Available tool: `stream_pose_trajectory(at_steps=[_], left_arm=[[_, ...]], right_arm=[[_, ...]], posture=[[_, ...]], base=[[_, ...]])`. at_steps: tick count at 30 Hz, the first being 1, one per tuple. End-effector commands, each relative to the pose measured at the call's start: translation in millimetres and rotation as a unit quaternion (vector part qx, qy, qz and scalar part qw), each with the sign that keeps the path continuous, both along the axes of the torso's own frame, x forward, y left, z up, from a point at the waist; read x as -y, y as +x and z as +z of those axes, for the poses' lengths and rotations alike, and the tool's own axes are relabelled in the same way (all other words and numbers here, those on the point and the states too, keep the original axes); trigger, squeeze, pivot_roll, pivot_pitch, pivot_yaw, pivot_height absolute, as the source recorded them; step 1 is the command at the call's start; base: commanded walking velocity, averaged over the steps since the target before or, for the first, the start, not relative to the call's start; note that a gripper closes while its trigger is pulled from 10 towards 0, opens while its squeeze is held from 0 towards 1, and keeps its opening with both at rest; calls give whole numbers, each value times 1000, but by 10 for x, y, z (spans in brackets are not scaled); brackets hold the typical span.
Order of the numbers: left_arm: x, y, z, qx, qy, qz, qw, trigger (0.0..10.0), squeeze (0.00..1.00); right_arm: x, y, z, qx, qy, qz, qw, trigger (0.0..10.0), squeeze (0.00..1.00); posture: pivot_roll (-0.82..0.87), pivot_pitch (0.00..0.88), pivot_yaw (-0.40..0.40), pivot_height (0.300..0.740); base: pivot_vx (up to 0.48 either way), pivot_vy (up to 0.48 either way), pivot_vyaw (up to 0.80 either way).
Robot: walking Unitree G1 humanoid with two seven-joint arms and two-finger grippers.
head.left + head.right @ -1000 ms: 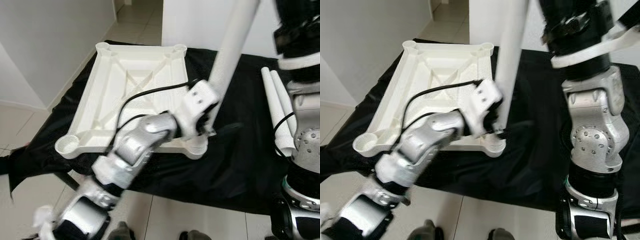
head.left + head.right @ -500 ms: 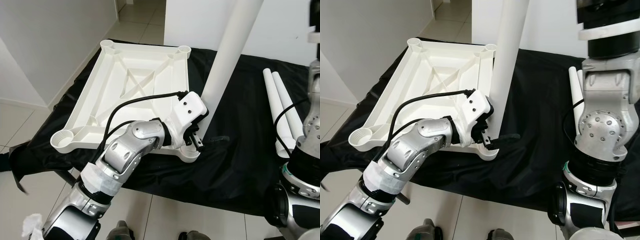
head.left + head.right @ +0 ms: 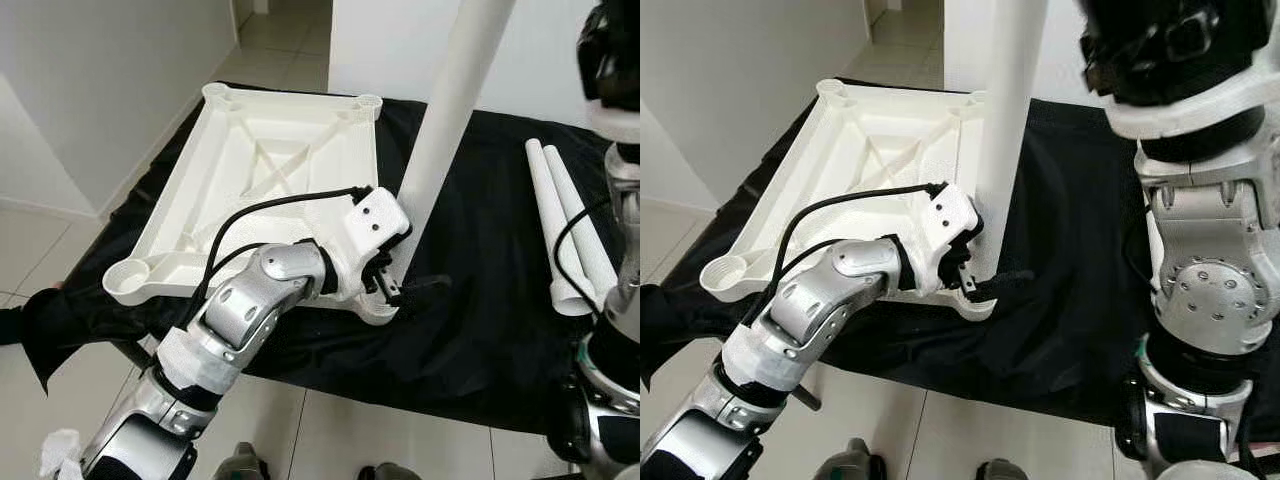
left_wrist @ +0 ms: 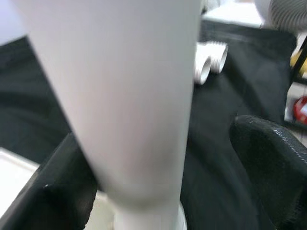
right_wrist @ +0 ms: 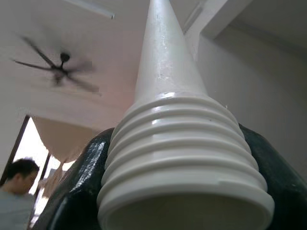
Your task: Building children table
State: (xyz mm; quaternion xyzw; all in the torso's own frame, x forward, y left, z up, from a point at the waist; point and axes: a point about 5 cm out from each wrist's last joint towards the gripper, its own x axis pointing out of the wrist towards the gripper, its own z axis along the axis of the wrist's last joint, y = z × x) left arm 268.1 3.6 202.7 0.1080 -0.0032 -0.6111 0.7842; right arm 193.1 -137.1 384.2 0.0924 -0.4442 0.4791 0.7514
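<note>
A white plastic tabletop (image 3: 265, 180) lies upside down on a black cloth (image 3: 480, 330) over a low surface, w/ ribbed underside up and a round leg socket at each corner. A long white table leg (image 3: 440, 130) stands nearly upright, tilted a little, w/ its lower end at the near corner socket (image 3: 385, 308) closest to the robot's right side.

The left gripper (image 3: 400, 290) sits low at that corner, right beside the base of the leg. In the left wrist view its two black fingers (image 4: 273, 167) are spread apart w/ the leg (image 4: 129, 105) between them; the fingers flank the leg, but whether they touch it is hard to tell, since the pic is blurred and very close. One finger tip reaches past the socket over the cloth.

The right arm (image 3: 1205, 290) rises high on the right side. In the right wrist view the right gripper (image 5: 180, 191) has its black fingers (image 5: 76, 191) closed around the threaded end (image 5: 180, 163) of a leg, which points up toward a ceiling w/ a fan (image 5: 60, 72). A person (image 5: 17, 191) stands in a doorway beyond that gripper.

Two spare white legs (image 3: 565, 225) lie side by side on the cloth, well apart from the left gripper, on its far right. The floor (image 3: 60, 340) is pale tile.
</note>
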Motion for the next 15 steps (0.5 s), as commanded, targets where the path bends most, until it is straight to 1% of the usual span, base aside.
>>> stream_pose_trajectory(at_steps=[1,3,5,8,10,12,13,14,15], left_arm=[[15,-60,-49,3,18,-20,1000,10000,0],[0,-62,-56,5,23,-15,1000,10000,0],[-6,-63,-59,5,24,-13,1000,10000,0],[-29,-56,-75,16,37,-3,999,10000,0],[-37,-60,-76,19,41,-2,999,10000,0],[-45,-76,-74,26,46,-5,999,10000,0],[-48,-81,-73,28,47,-6,998,10000,0],[-44,-90,-59,29,45,-7,999,10000,0],[-44,-90,-59,29,45,-7,999,10000,0]], right_arm=[[-45,-58,-61,-8,-32,13,999,10000,0],[-39,-73,-155,-33,-50,5,998,10000,0],[-34,-77,-184,-42,-53,1,998,10000,0],[-1,-84,-355,-94,-73,-29,993,10000,0],[5,-90,-401,-107,-78,-36,990,10000,0],[48,-58,-558,-151,-97,-78,981,10000,0],[61,-52,-602,-163,-102,-90,977,10000,0],[113,-44,-660,-180,-102,-116,971,10000,0],[113,-44,-660,-180,-102,-116,971,10000,0]], posture=[[70,24,11,740],[68,28,9,740],[68,28,9,740],[57,37,10,740],[57,37,10,740],[47,44,13,740],[47,44,13,740],[42,50,14,740],[42,50,14,740]], base=[[0,0,0],[0,0,0],[0,0,0],[0,0,0],[0,0,0],[0,0,0],[0,0,0],[0,0,0],[0,0,0]])
